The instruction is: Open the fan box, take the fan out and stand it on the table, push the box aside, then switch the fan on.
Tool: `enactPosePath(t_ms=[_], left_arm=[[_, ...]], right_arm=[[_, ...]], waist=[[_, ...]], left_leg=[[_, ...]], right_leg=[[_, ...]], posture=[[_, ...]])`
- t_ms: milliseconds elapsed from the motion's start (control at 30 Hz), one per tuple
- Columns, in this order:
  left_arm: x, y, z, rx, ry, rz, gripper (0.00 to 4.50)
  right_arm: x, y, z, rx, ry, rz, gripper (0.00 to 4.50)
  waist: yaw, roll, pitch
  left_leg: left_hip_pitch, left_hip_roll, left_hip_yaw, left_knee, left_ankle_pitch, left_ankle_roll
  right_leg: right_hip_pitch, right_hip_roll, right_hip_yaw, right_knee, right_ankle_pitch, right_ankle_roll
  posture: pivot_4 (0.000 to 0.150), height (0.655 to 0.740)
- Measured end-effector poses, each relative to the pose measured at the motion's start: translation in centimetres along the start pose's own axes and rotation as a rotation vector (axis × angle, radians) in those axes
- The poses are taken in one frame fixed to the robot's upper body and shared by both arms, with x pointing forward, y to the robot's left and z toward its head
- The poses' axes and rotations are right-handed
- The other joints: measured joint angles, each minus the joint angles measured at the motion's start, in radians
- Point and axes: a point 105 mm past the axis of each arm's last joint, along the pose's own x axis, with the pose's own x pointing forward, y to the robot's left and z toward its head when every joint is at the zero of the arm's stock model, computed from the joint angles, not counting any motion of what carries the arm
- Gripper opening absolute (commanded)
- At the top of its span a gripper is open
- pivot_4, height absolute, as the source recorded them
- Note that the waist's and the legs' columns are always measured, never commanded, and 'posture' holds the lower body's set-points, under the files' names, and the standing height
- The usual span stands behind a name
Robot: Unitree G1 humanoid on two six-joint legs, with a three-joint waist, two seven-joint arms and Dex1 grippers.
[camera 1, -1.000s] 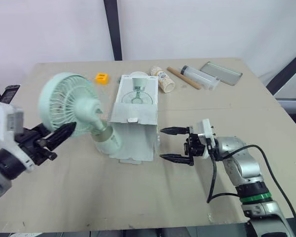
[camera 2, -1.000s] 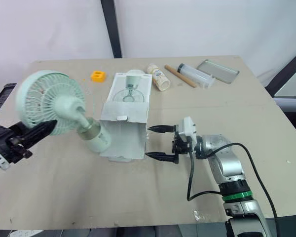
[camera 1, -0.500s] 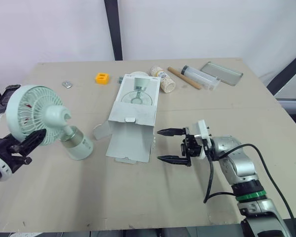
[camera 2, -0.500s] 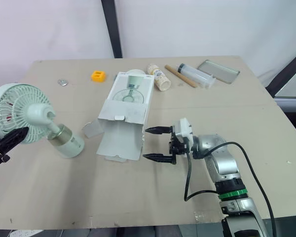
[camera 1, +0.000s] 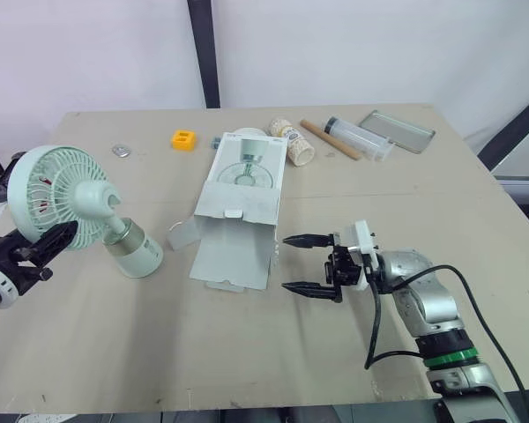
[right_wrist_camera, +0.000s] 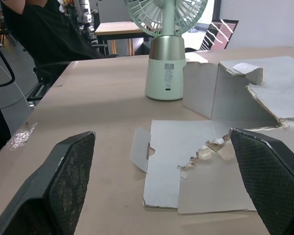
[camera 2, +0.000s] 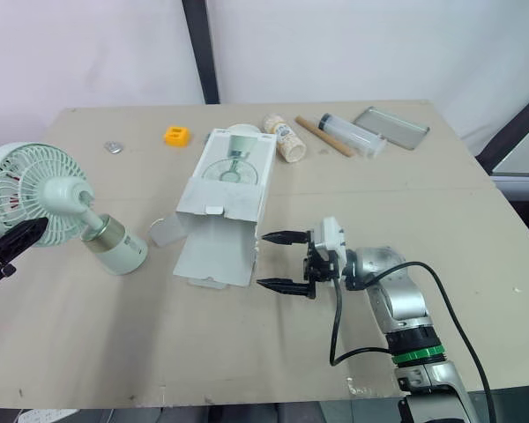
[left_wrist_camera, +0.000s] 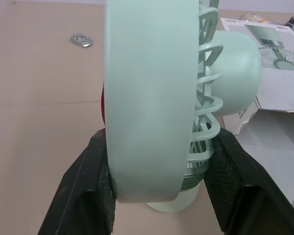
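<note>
Likely, the fan (camera 1: 62, 198) beside the box (camera 1: 238, 238), clamped in the left end effector (left_wrist_camera: 161, 181), could be toppled if released tilted.

A workshop-like lab: bare worktable (camera 1: 247, 352), more tables (right_wrist_camera: 118, 28) and a person (right_wrist_camera: 41, 36) behind

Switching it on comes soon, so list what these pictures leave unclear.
The fan switch: the left wrist view has the fan's rim covering the base; in the right wrist view the base markings are too small to read.
The small metal piece: too small to identify in the eye views.
</note>
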Motion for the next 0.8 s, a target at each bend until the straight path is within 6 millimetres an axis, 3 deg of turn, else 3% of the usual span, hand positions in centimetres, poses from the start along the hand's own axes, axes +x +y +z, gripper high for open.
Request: enactPosePath(t_ms=[100,467,800], left_arm=[[0.3,0.3,-0.4,-0.009,0.012,0.007,4.47],[0.6,0.4,0.2,0.011,-0.026,-0.015,4.47],[0.3,0.3,-1.3,0.015,-0.003,-0.026,4.47]], right_arm=[[0.0,0.0,0.1,-0.006,-0.001,-0.003,4.5],[0.1,0.0,0.0,-0.01,0.01,-0.004,4.5],[0.1,-0.1,0.1,-0.015,0.015,0.0,4.5]], waist=[[0.0,0.0,0.0],[0.0,0.0,0.0],[0.0,0.0,0.0]], left_leg=[[0.0,0.0,0.0,0.0,0.0,0.0],[0.0,0.0,0.0,-0.001,0.0,0.0],[0.0,0.0,0.0,-0.001,0.0,0.0]], right_leg=[[0.0,0.0,0.0,0.0,0.0,0.0],[-0.001,0.0,0.0,0.0,0.0,0.0],[0.0,0.0,0.0,0.0,0.0,0.0]], posture=[[0.15,0.74],[0.15,0.74],[0.15,0.74]])
